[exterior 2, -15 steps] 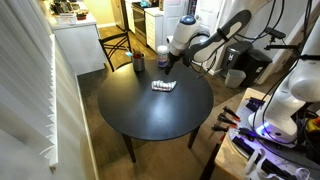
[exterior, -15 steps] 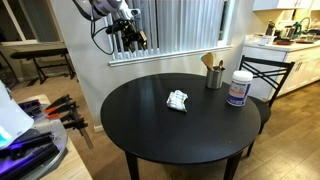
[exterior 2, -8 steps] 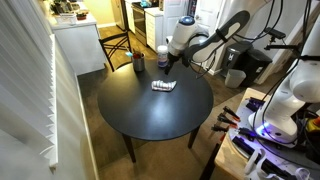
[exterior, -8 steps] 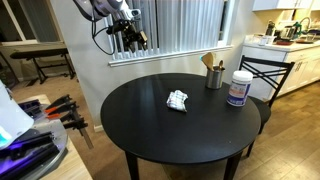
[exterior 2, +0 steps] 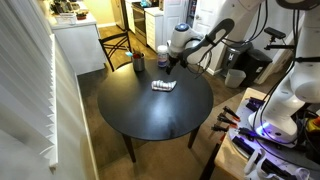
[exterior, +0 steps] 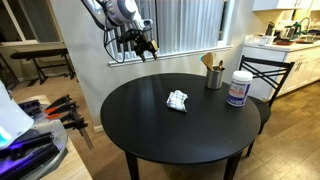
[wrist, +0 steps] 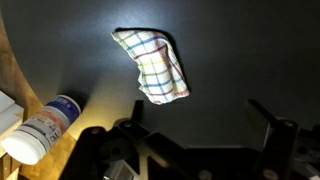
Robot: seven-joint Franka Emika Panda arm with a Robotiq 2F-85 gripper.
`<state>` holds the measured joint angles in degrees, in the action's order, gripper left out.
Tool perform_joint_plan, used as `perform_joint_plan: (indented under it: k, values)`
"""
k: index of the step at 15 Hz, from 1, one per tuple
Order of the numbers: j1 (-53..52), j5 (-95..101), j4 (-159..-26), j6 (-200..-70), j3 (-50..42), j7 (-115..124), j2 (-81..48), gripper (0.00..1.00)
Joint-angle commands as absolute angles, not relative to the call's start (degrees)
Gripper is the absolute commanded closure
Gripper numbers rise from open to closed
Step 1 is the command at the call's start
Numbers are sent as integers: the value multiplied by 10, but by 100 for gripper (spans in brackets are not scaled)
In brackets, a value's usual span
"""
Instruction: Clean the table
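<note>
While my claw [exterior: 141, 46] hangs in the air over the bench [exterior: 160, 135] near the cloth, its fingers [wrist: 266, 118] stand spread wide with nothing between them. Round matte black bench sits mid-room on a wood floor [exterior: 285, 140]. On it: crumpled checked cloth [exterior: 177, 100] near centre. Metal cup [exterior: 214, 76] of utensils and white canister [exterior: 239, 88] stand near the edge by the black chair [exterior: 266, 72]. Near half of the top is bare black surface. White counter [exterior: 300, 62] beyond the chair.
</note>
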<state>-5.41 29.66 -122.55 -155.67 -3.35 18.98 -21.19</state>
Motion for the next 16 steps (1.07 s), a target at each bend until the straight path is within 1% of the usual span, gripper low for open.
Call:
perform_joint_plan:
  k: [1, 5, 10, 16]
  values:
    - [-73, 289, -1138, -1589, -86, 204, -320, 0]
    - [-79, 254, -1048, -1607, -112, 186, -425, 0]
    - [-57, 181, -947, -1601, -97, 143, -538, 0]
    - [-29, 125, -839, -1578, -81, 97, -642, 0]
